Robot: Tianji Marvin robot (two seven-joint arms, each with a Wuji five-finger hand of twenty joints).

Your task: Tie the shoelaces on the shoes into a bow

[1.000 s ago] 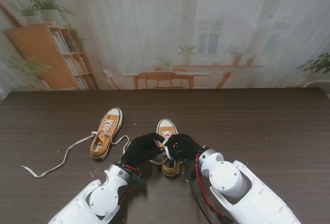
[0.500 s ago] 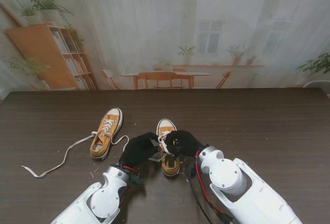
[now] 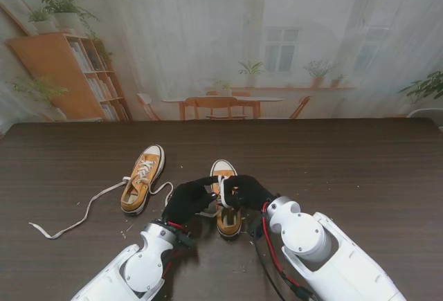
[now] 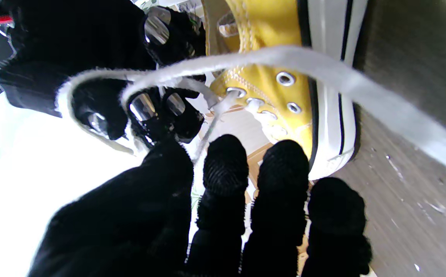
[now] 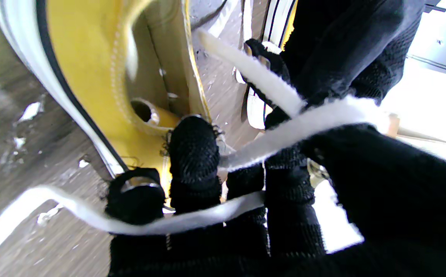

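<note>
A yellow sneaker (image 3: pixel 226 219) lies in front of me, toe pointing away, with both black-gloved hands over it. My right hand (image 3: pixel 248 192) is shut on its white shoelace (image 3: pixel 223 194). In the right wrist view that shoelace (image 5: pixel 292 129) crosses my fingers (image 5: pixel 194 154) in two strands. My left hand (image 3: pixel 188 201) reaches in from the left, forefinger stretched to the lace. In the left wrist view a thin strand (image 4: pixel 209 129) runs from the eyelets (image 4: pixel 284 79) and ends between my thumb and forefinger (image 4: pixel 225 165). A second yellow sneaker (image 3: pixel 143 176) lies to the left, its lace (image 3: pixel 73 221) untied.
The loose lace of the left sneaker trails far left across the dark wooden table (image 3: pixel 346 169). Small white scraps (image 3: pixel 124 230) dot the table near my left arm. The printed backdrop (image 3: pixel 221 38) stands behind the far edge.
My left hand drew back a little to the left, then stretched its forefinger to the lace. The lace now stands as an upright loop between the hands. The right hand stayed over the sneaker.
</note>
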